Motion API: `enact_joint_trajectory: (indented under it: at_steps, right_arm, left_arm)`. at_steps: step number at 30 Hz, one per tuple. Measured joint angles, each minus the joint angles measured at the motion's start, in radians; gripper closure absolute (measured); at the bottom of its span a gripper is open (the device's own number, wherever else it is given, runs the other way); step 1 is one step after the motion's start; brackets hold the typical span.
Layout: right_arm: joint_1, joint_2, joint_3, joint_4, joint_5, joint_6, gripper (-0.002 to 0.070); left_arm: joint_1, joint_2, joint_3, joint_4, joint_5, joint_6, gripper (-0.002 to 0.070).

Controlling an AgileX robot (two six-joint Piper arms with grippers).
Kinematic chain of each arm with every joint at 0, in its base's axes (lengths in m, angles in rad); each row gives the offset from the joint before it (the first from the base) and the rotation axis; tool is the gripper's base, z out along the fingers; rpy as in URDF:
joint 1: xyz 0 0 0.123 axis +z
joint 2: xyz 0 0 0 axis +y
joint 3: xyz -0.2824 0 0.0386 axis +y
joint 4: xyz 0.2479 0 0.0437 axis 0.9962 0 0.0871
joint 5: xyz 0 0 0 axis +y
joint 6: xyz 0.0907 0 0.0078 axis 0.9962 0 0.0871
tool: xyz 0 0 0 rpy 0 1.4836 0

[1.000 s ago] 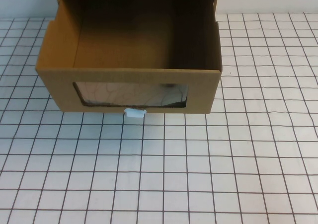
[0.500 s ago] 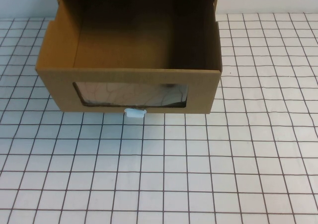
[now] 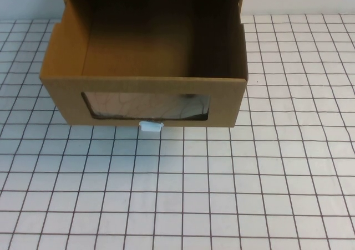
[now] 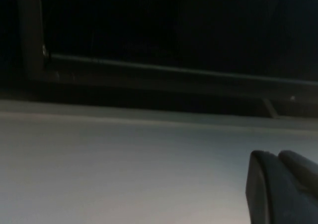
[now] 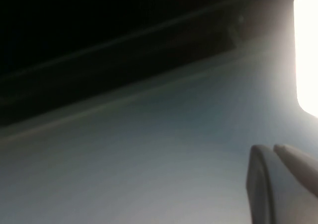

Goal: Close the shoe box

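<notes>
both grippers off-table; shoe box (image 3: 144, 97) open

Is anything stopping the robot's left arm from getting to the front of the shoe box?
Probably not. The shoe box stands pulled open with bare grid table before its front panel. Neither arm shows in the high view; the left gripper and right gripper appear only in their wrist views, away from the box.

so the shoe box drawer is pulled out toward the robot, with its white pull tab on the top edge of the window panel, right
Not quite. The shoe box is pulled out toward the robot, but the high view shows its white pull tab on the bottom edge of the window panel. Neither arm shows there; the left gripper and right gripper appear only in their own wrist views.
</notes>
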Motion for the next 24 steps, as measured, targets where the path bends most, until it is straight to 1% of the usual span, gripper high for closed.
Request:
enact_joint_trajectory:
  at_steps: [6,8,9,11,12,13,14,16,17,19,24]
  right_arm:
    - [0.0,0.158,-0.272,0.009,0.017,0.015,0.069]
    - [0.0,0.227,-0.366,0.009,0.089,0.029,0.069]
    - [0.0,0.267,-0.422,0.009,0.158,0.033,0.0689]
    - [0.0,0.343,-0.531,0.009,0.322,0.04,0.069]
    - [0.0,0.388,-0.593,0.009,0.426,0.04,0.0689]
    - [0.0,0.434,-0.653,0.009,0.557,0.042,0.0689]
    - [0.0,0.482,-0.709,0.007,0.645,0.042,0.0689]
    - [0.0,0.58,-0.804,0.005,0.857,0.042,0.0689]
    - [0.0,0.617,-0.833,0.004,0.934,0.042,0.0689]
    - [0.0,0.703,-0.875,-0.007,1.087,0.039,0.069]
    - [0.0,0.849,-0.872,-0.034,1.257,-0.037,0.0689]
  left_arm:
    - [0.0,0.11,-0.215,0.013,0.068,0.053,0.0677]
    - [0.0,0.164,-0.295,0.015,0.165,0.057,0.0677]
    - [0.0,0.187,-0.34,0.015,0.224,0.058,0.0677]
    - [0.0,0.25,-0.437,0.015,0.416,0.058,0.0677]
    - [0.0,0.278,-0.477,0.015,0.506,0.058,0.0677]
    - [0.0,0.317,-0.526,0.013,0.62,0.058,0.0677]
    - [0.0,0.357,-0.572,0.011,0.756,0.053,0.0677]
    - [0.0,0.433,-0.64,0.011,0.93,0.04,0.0677]
    - [0.0,0.473,-0.666,0.011,1.006,0.04,0.0677]
    - [0.0,0.541,-0.687,0.011,1.095,0.038,0.0677]
    - [0.0,0.663,-0.689,-0.01,1.162,0.019,0.0677]
